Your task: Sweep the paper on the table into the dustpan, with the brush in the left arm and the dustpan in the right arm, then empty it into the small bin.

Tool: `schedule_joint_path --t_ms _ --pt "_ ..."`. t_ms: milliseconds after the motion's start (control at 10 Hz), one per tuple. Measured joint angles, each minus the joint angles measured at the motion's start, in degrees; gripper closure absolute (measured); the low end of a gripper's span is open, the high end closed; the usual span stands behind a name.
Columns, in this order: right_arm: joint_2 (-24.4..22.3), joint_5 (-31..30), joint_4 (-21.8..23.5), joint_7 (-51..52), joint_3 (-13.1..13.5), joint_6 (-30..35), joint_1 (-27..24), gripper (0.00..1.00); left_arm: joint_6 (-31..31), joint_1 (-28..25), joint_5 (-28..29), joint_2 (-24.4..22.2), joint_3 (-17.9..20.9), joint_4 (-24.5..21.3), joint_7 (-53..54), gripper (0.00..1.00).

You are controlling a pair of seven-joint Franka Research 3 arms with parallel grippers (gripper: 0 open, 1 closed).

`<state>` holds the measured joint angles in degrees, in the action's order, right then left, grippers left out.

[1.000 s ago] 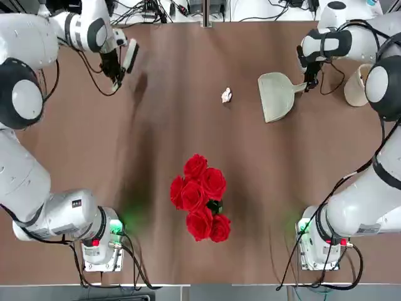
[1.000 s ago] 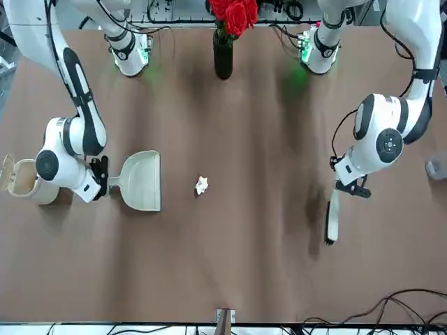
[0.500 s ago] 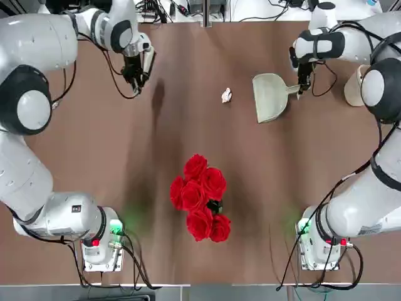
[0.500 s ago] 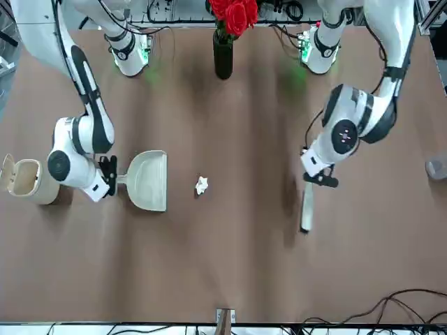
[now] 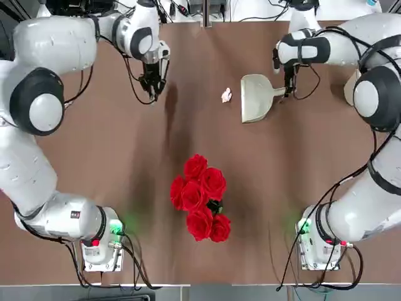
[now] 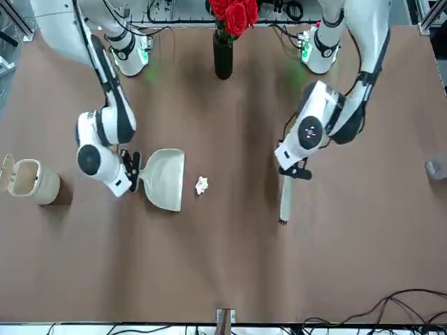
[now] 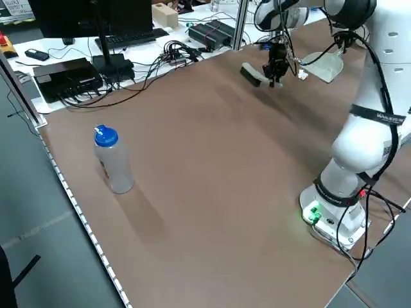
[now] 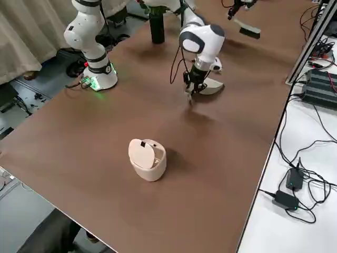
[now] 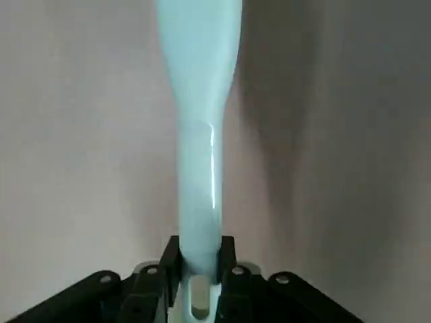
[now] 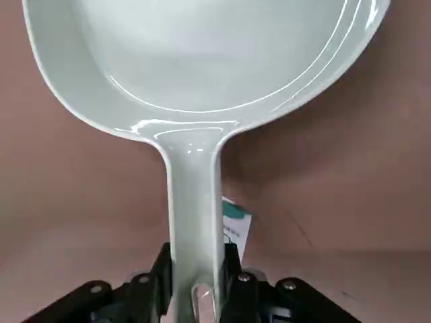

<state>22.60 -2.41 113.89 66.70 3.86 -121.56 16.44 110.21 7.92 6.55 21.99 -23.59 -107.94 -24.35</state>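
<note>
The paper is a small white scrap lying on the brown table at the far middle. Just to its right in the top view sits the pale grey-green dustpan, its scoop mouth facing the scrap. My right gripper is shut on the dustpan's handle. To the left of the scrap, my left gripper is shut on the white handle of the brush, which points toward the table's far edge. The small bin stands far right.
A bunch of red roses in a dark vase stands mid-table between the arm bases. A clear bottle with a blue cap stands at the left side. Cables and electronics line the far edge beyond the table.
Both arms have moved inward toward the paper. The left gripper carried the brush rightward in the top view, and the right gripper brought the dustpan leftward, close to the scrap.
</note>
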Motion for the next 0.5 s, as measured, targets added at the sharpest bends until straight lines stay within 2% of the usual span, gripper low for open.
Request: schedule_joint_path --t_ms 500 --pt "0.00 0.00 0.00 -11.49 -0.04 0.77 6.55 0.67 0.00 8.16 -1.90 5.92 -0.08 6.08 -5.06 0.73"
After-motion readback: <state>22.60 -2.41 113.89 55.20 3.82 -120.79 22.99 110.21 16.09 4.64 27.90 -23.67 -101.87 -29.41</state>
